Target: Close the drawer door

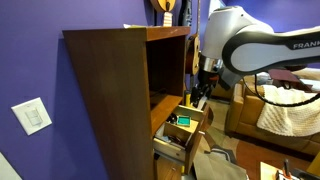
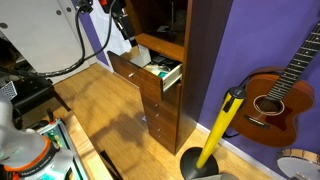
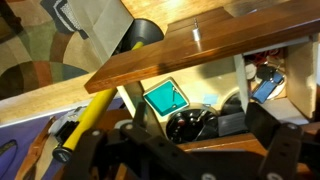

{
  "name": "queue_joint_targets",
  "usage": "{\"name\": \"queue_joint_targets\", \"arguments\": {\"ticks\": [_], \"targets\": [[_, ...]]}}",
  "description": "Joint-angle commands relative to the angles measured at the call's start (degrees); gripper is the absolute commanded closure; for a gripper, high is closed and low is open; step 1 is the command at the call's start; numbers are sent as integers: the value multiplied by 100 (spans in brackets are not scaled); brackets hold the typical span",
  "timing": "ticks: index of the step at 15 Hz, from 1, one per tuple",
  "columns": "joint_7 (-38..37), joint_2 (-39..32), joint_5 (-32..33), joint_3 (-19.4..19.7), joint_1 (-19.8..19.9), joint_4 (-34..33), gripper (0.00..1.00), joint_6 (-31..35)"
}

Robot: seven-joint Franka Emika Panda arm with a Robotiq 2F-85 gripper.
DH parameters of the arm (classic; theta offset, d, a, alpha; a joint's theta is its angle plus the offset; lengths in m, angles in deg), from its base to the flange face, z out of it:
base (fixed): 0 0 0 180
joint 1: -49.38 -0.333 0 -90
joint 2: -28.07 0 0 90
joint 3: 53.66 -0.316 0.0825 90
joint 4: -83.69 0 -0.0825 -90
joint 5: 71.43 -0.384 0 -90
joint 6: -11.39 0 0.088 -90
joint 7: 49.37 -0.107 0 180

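Observation:
The drawer door (image 1: 186, 128) stands pulled out of the tall dark brown cabinet (image 1: 110, 90); its pale side wall and contents show in both exterior views (image 2: 157, 70). In the wrist view its brown front (image 3: 170, 55) with a small metal knob (image 3: 197, 34) runs across the frame. Inside lie a teal tray (image 3: 165, 97), a black round item (image 3: 190, 125) and a blue item (image 3: 266, 84). My gripper (image 1: 203, 92) hovers just above the drawer's inner end, near the shelf recess (image 2: 123, 28). Its fingers (image 3: 190, 150) are spread wide with nothing between them.
The lower drawers are shut. A yellow barrier post (image 2: 218, 132) stands beside the cabinet; it shows in the wrist view (image 3: 88, 115). A guitar (image 2: 280, 95) leans on the purple wall. A sofa (image 1: 280, 115) is behind the arm.

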Motion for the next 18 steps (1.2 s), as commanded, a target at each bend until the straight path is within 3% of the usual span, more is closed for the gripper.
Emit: {"name": "queue_joint_targets", "arguments": {"ticks": [1, 5, 6, 10, 18], "targets": [[-102, -417, -196, 454, 228, -593, 0, -332], [49, -974, -897, 909, 251, -1256, 0, -659], [24, -570, -589, 796, 276, -820, 0, -371], [34, -926, -789, 886, 271, -1162, 0, -488], [-92, -992, -660, 771, 224, -1128, 0, -724]]}}
